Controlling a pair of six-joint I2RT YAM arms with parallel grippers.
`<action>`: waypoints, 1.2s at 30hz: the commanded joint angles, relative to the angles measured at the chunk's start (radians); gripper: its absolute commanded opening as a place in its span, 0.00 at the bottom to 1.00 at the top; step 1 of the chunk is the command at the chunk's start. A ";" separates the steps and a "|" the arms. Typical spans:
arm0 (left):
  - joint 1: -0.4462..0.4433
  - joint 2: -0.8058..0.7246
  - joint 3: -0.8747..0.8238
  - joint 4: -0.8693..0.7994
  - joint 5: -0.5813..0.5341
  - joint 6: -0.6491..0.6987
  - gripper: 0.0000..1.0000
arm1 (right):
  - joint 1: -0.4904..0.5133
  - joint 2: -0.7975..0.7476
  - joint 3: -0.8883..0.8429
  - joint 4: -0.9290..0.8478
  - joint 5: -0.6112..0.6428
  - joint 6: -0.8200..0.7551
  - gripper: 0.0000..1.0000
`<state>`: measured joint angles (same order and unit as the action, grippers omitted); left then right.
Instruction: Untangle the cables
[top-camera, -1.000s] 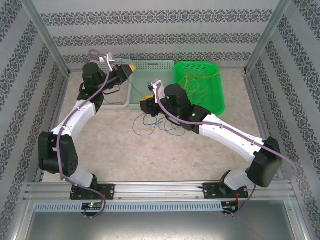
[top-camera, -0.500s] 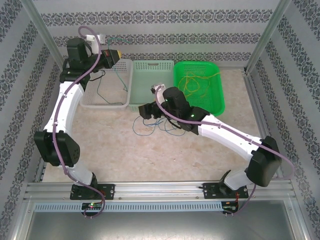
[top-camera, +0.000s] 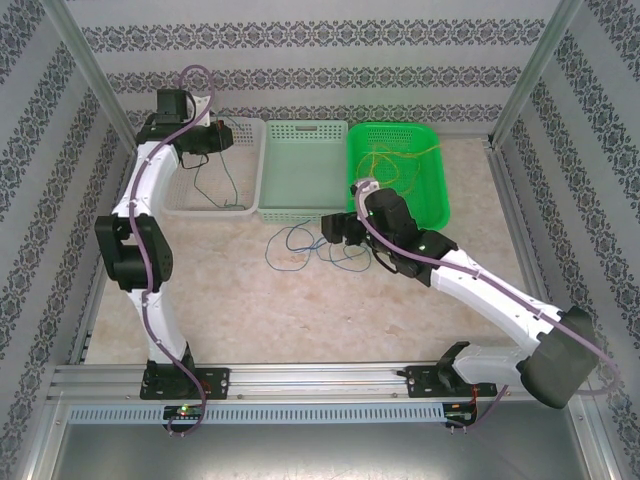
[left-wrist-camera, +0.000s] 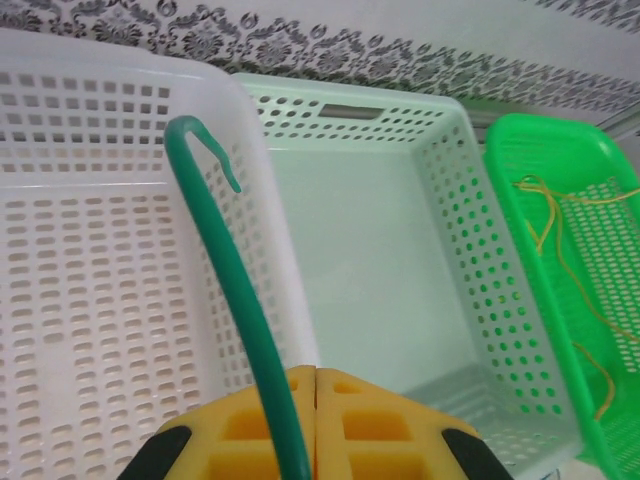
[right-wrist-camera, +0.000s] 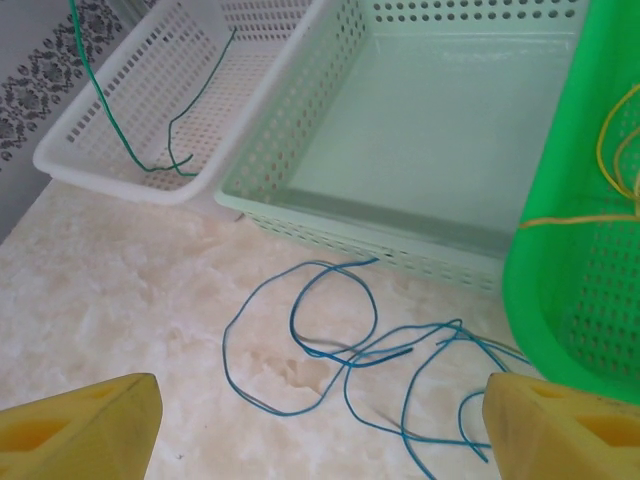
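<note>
Two shifts: left gripper (left-wrist-camera: 315, 375), clamping the thin dark green wire (left-wrist-camera: 235, 310), has carried it over the white perforated basket (top-camera: 205, 212), upper left; right gripper (right-wrist-camera: 320, 420), fingers now spread wide, leaves the curly blue wires (right-wrist-camera: 330, 345) tangled.

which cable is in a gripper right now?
The dark green cable, pinched in the shut left gripper. Blue cables lie loose on the table; yellow cables sit in the green basket.

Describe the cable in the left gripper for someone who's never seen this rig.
Of the three baskets at the table's far side, find the white basket on the left. Above it the left gripper pinches a thin dark green cable dangling into it. The blue cables lie on the table, the yellow cables in the bright green basket.
</note>
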<state>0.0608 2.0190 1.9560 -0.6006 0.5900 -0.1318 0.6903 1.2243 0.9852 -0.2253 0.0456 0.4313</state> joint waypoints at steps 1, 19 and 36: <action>0.011 0.044 0.078 -0.076 -0.042 0.050 0.00 | -0.010 -0.039 -0.029 -0.039 0.039 0.033 0.84; 0.010 0.095 0.078 -0.096 -0.117 0.020 1.00 | -0.051 0.011 -0.068 -0.163 0.055 0.055 0.77; -0.003 -0.361 -0.450 0.209 -0.169 -0.165 1.00 | 0.034 0.455 0.110 -0.127 -0.054 0.002 0.72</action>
<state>0.0601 1.7088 1.5757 -0.4847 0.4404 -0.2459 0.7116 1.6321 1.0462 -0.3660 0.0036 0.4664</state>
